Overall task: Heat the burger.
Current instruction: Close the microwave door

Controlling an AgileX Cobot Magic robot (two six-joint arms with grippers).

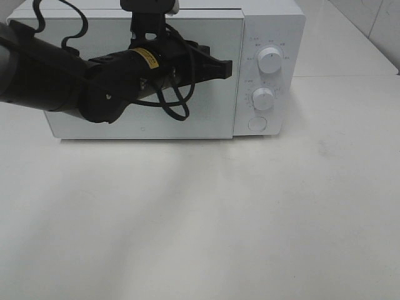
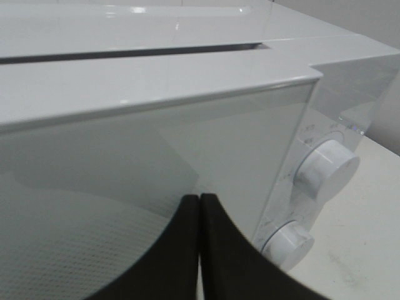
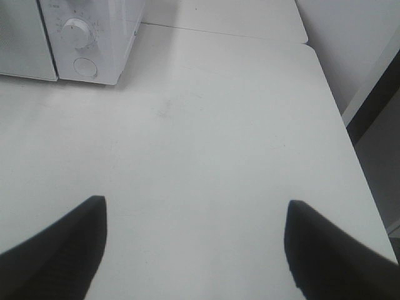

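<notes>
White microwave door (image 1: 209,109) sits near my left hand (image 2: 199,203), pressed together; my right hand (image 3: 195,206) hangs spread over the tabletop (image 3: 206,125)

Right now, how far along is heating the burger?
Looks done: the microwave door is closed. No burger shows in any view, so it may be inside, though I can't confirm that. In hand: the left gripper, shut, sits in front of the door near the knobs. Left: probably setting a knob to start the heating. The right gripper hangs open over the table, empty.
</notes>
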